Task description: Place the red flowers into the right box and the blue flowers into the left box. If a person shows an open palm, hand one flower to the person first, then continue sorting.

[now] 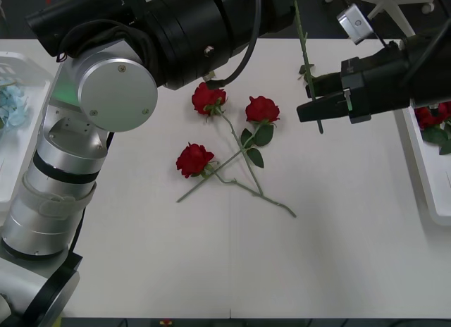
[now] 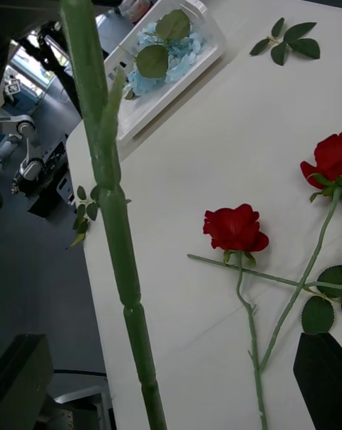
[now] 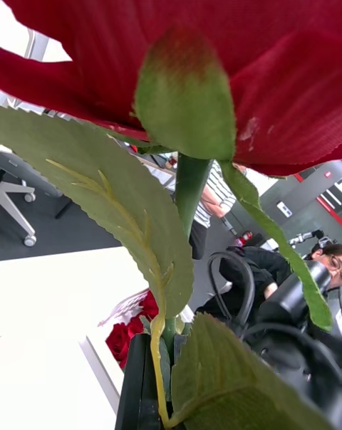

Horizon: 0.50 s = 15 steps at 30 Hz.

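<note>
A red flower's bloom (image 3: pixel 214 38) hangs right over the left wrist camera, and its stem (image 3: pixel 187 188) runs down toward my left gripper, which is shut on it up by the table's far edge. That same stem (image 1: pixel 304 59) passes between the black fingers of my right gripper (image 1: pixel 310 103), which stands open around it above the table's right side. Three more red flowers (image 1: pixel 194 159) lie crossed at the table's centre. The right box (image 1: pixel 417 154) holds red flowers (image 1: pixel 430 118). The left box (image 1: pixel 17 175) holds blue flowers (image 1: pixel 13 105).
My left arm (image 1: pixel 113 94) spans the table's left and far side, above the surface. Loose green leaf sprigs (image 2: pixel 285 38) lie on the table near the left box (image 2: pixel 187 4), another sprig (image 2: pixel 85 206) at the table's edge. Bare table lies in front of the three roses.
</note>
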Tool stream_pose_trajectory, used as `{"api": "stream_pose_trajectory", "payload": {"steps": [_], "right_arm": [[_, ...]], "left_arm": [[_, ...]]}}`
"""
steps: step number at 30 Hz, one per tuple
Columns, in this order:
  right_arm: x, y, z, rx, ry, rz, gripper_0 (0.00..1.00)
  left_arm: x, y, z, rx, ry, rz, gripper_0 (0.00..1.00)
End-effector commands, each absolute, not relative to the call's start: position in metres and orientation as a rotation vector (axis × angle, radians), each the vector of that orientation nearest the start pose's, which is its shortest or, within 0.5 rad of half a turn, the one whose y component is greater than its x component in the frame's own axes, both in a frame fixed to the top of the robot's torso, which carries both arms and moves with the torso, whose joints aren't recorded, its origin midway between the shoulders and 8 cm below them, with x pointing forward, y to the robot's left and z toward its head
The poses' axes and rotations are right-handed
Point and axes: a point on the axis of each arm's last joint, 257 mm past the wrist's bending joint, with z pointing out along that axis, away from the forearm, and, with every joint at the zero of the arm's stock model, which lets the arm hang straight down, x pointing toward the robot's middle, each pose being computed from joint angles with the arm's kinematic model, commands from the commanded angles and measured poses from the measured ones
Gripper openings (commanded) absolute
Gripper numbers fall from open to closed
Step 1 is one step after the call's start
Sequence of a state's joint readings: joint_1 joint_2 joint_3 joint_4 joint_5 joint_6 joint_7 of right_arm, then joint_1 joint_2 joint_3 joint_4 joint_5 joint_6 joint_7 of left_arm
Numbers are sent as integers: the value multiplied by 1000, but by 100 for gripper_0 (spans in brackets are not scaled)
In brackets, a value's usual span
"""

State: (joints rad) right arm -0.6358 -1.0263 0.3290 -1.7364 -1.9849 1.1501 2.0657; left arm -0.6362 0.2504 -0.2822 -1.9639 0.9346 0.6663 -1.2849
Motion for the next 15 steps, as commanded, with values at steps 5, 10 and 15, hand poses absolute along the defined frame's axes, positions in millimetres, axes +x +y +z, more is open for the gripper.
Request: {"api": "stream_pose_trajectory", "payload": {"steps": [5, 10, 15], "right_arm": [[412, -75, -69, -1114, 1962, 1034, 82], [411, -72, -70, -1112, 1969, 1041, 21], [411, -71, -67, -1097, 1972, 1049, 0]], "left_arm": [[463, -84, 108, 341, 1430, -1270, 0], [463, -84, 108, 341, 1430, -1270, 0], [463, -84, 108, 341, 1430, -1270, 0]]}}
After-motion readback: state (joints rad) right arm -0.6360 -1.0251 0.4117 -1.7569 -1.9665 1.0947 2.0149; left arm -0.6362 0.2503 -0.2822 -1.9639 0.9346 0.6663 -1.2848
